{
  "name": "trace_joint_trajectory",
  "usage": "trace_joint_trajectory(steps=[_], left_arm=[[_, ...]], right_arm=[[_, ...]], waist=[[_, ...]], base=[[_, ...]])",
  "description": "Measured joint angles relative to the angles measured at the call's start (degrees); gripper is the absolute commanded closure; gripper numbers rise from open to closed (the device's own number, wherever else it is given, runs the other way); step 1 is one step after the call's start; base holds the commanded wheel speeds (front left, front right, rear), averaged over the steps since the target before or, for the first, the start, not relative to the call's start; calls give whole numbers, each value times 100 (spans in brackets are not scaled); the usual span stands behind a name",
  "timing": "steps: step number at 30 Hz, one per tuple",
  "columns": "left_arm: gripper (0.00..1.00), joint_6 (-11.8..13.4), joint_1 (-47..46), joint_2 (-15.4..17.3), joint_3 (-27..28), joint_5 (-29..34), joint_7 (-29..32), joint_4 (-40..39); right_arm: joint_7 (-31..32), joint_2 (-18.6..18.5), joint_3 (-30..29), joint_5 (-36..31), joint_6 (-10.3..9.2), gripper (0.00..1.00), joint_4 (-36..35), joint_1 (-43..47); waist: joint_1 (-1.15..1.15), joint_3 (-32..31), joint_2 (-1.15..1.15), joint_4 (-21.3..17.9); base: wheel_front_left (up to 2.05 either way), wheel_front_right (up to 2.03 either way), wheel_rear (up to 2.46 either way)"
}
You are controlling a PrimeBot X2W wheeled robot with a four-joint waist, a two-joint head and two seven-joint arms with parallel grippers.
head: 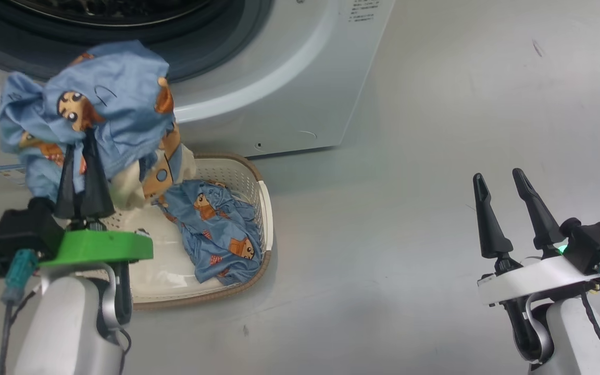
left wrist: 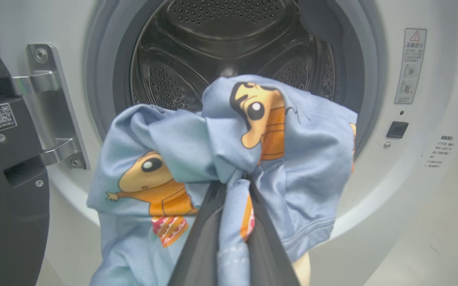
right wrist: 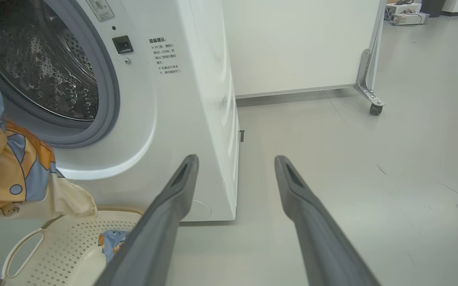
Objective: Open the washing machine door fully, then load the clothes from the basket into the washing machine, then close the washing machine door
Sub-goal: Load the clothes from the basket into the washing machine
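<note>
- Head view. Left gripper (head: 80, 143): clenched on a bundle of the clothes (head: 112, 88), light blue with a cartoon print. The bundle is raised above the basket (head: 261, 198), in front of the washing machine (head: 289, 78) opening. A cream piece (head: 125, 187) hangs beneath the bundle. One blue printed piece (head: 216, 234) lies in the basket. Right gripper (head: 498, 174): released and empty, over bare floor (head: 409, 234), well apart from the basket.
- Left wrist view. The held bundle is just outside the machine's mouth. Drum (left wrist: 229, 47): perforated steel, with no garment visible inside. Washing machine door (left wrist: 6, 198): swung aside at the left on its hinge (left wrist: 50, 111), leaving the opening unobstructed.
- Right wrist view. The right gripper's fingers are spread with nothing between them. The machine's front and side and a corner of the basket show at the left.
- Status, as judged:
  - Door opening: done.
  - Loading: in hand. This is apparently the first load and it is not yet inside; at least one piece in the basket awaits collection.
  - Door closing: not yet done.
</note>
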Motion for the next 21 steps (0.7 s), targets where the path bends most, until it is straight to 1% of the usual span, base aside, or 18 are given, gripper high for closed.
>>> trace_joint_trajectory(steps=[7, 9, 12, 21], left_arm=[[100, 1, -814, 192, 211, 135, 153, 199], [100, 2, -1157, 358, 290, 260, 225, 349], [100, 4, -1467, 482, 336, 310, 302, 499], [100, 8, -2235, 645, 503, 316, 455, 1025]], right_arm=[[0, 80, 110, 53, 0, 0, 46, -203], [0, 90, 168, 54, 0, 0, 73, -288], [0, 107, 216, 55, 0, 0, 86, -333], [0, 135, 367, 98, 0, 0, 131, -467]], waist=[[0, 324, 0, -296], [0, 445, 0, -434], [0, 561, 0, -566], [0, 952, 0, -847]], base=[[0, 0, 0], [0, 0, 0], [0, 0, 0], [0, 0, 0]])
